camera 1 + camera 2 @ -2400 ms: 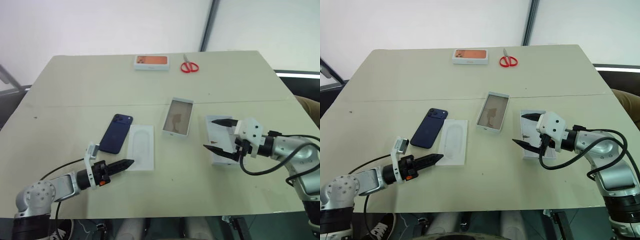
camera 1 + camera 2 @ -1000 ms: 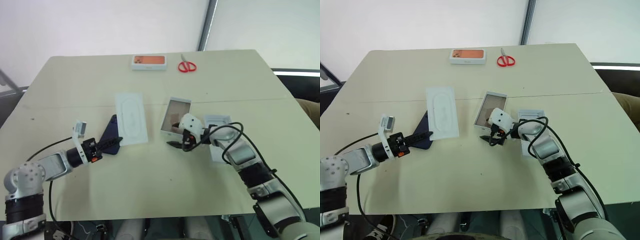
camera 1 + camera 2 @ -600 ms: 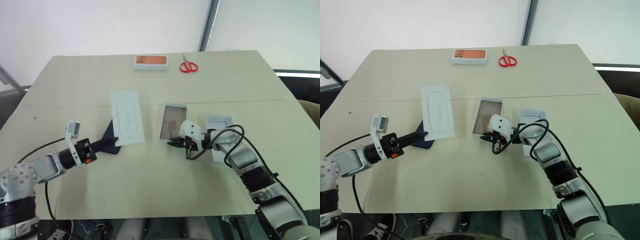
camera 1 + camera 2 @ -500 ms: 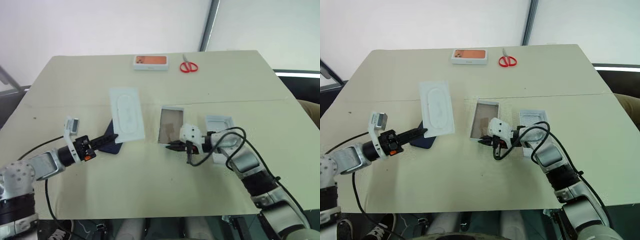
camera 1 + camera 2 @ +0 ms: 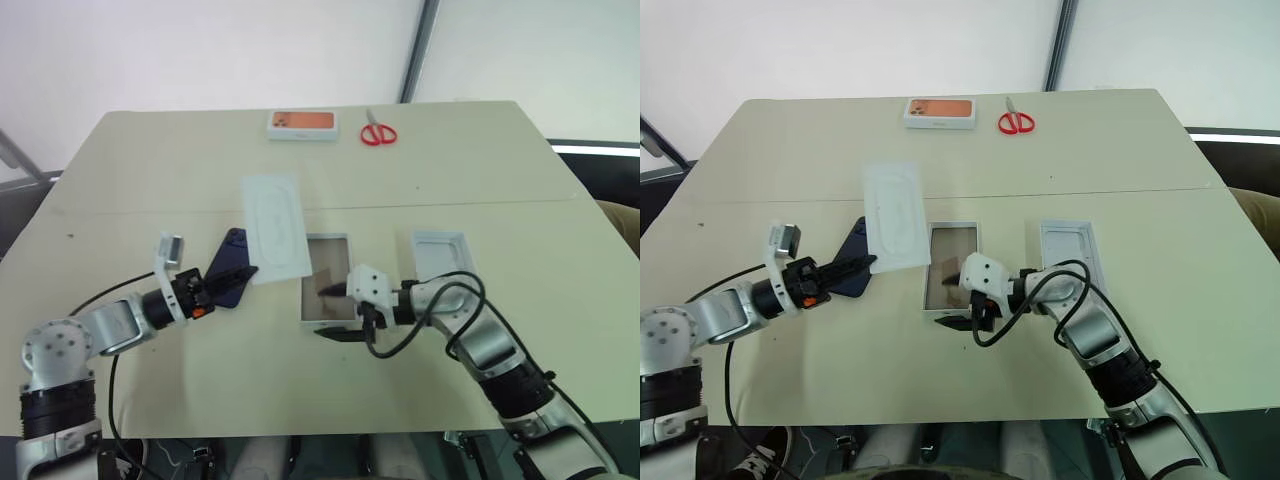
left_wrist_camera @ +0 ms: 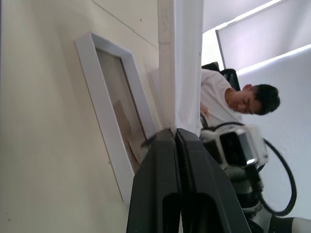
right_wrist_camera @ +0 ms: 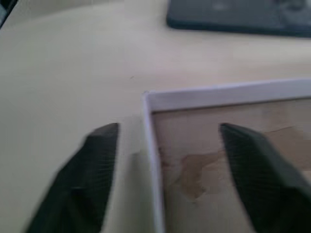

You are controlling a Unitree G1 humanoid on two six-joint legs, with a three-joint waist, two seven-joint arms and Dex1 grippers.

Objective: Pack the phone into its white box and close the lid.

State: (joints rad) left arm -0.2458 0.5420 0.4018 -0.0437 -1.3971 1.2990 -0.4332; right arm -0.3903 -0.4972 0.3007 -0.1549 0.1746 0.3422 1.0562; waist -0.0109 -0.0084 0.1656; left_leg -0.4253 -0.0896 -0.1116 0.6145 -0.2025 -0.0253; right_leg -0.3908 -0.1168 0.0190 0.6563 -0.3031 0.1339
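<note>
1. Left end effector (image 5: 243, 270), lower left of the left eye view, fingers pinched shut on the lower edge of a flat white insert (image 5: 276, 228) with an oval recess; insert is lifted and tilted above the table (image 5: 150, 180).
2. Left wrist view: the two black fingers (image 6: 160, 194) are pressed together on the insert's thin edge.
3. Right end effector (image 5: 334, 313), lower centre of frame, jaws spread wide; they straddle the near short wall of the white box (image 5: 327, 292), one fingertip over the brownish floor, the other outside the wall over the table.
4. White box lies flat, centre of frame, empty, open side up.
5. Phone (image 5: 226, 281) lies dark side up left of the white box, just under the held insert, partly hidden by the left fingers.
6. Lid (image 5: 441, 252) lies right of the white box, apart from it, white inside facing up.
7. Far edge of table, upper centre: white box with orange picture (image 5: 302, 124), red scissors (image 5: 378, 132) beside it.
8. Person in a white top shows in the left wrist view (image 6: 221, 99).
</note>
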